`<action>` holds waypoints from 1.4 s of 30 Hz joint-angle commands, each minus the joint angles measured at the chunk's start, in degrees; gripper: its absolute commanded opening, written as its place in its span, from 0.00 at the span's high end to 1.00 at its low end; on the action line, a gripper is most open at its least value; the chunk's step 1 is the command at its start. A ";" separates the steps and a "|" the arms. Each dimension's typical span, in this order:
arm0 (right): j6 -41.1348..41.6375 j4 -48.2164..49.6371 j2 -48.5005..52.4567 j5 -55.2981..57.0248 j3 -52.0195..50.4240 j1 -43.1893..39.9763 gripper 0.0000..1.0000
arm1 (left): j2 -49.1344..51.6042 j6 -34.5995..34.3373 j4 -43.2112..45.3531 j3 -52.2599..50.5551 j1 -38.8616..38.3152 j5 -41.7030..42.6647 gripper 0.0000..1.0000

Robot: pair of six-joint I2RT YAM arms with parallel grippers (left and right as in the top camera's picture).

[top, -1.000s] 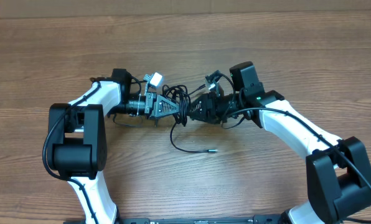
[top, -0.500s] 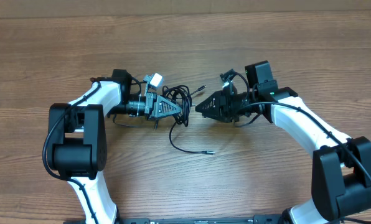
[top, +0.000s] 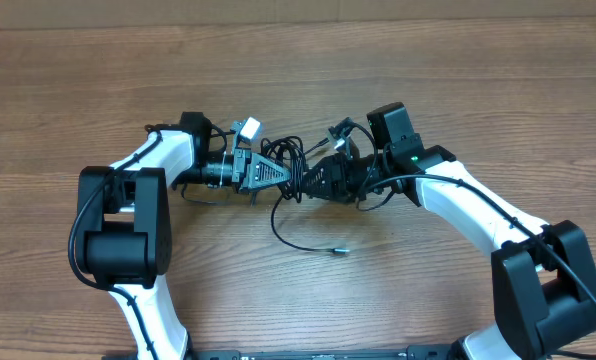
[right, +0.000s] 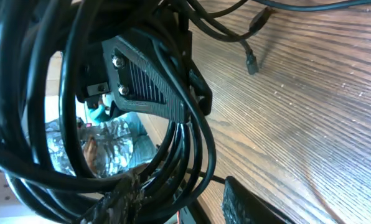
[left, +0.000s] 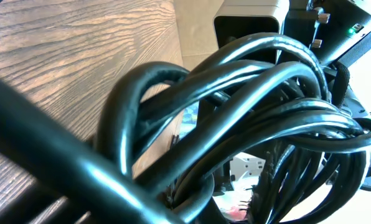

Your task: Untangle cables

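Note:
The cables [top: 290, 158] are a bundle of thin black cords bunched between my two grippers at mid table. One loose cord runs down from it to a silvery tip [top: 340, 250] lying on the wood. My left gripper [top: 281, 175] is shut on the bundle from the left. In the left wrist view the cords [left: 235, 93] fill the frame and hide the jaws. My right gripper [top: 311, 180] is against the bundle from the right. In the right wrist view its fingers [right: 185, 208] stand apart with loops of cord [right: 36, 93] between them. The left gripper [right: 145, 81] faces it.
The wooden table [top: 458, 80] stretches all round. Two small plug ends [right: 253, 62] stick out from the bundle above the wood. The right arm's body [left: 248, 25] sits close behind the cords. A thin black cord [top: 203, 197] loops under the left arm.
My right gripper pulled away to the right half a second ago and has come back left against the bundle. The loose cord's silvery tip has slid slightly down. The left gripper has stayed put.

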 commanded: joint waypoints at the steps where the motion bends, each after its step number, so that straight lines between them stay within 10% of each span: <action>1: 0.37 0.57 -1.53 -2.45 0.85 0.00 0.58 | 0.44 0.04 0.11 -0.33 0.17 0.22 0.96; 18: 8.85 6.21 -1.44 7.87 0.85 3.87 0.58 | 0.44 0.02 0.07 -0.33 0.20 -1.88 0.96; 32: 13.68 -11.76 -1.42 53.48 0.85 5.68 0.71 | 0.44 1.46 4.96 -0.33 0.22 -7.78 0.96; 42: 2.80 -4.57 -1.44 14.14 0.85 5.68 0.62 | 0.44 1.31 4.57 -0.33 0.26 -8.17 0.96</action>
